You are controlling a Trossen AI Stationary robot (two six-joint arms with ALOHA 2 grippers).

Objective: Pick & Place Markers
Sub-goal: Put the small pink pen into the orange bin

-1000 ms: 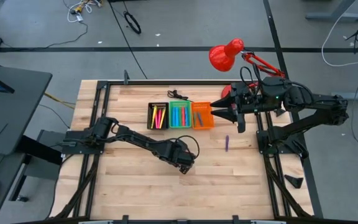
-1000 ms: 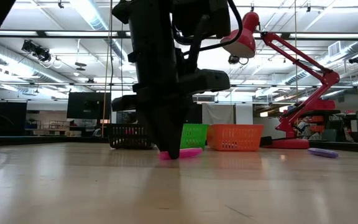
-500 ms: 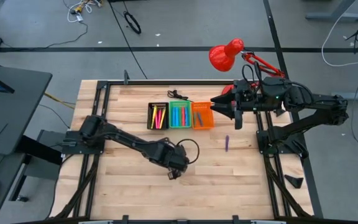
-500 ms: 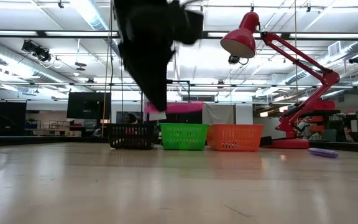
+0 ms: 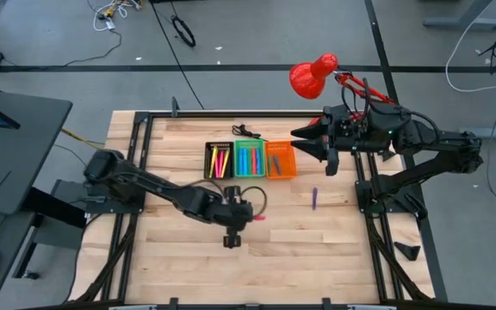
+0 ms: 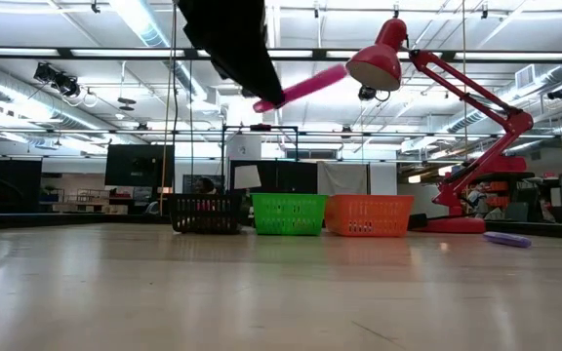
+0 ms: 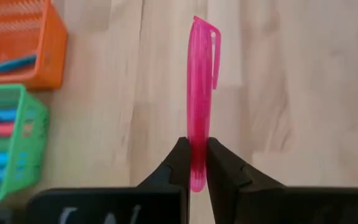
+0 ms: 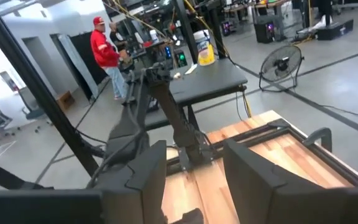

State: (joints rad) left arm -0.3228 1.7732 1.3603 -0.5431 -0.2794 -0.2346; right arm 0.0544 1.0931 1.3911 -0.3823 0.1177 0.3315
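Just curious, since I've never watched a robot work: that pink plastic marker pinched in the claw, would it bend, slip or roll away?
The pink plastic marker looks stiff: held by one end in the left gripper, it juts out straight without drooping. Its smooth, glossy barrel may slip in such a narrow pinch. On the wooden table its round body would probably roll, though the cap clip might stop it.

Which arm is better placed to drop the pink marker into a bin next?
The left. Its end effector is already shut on the pink marker, lifted off the table near the bins. The right end effector, open, hangs beyond the orange bin holding nothing.
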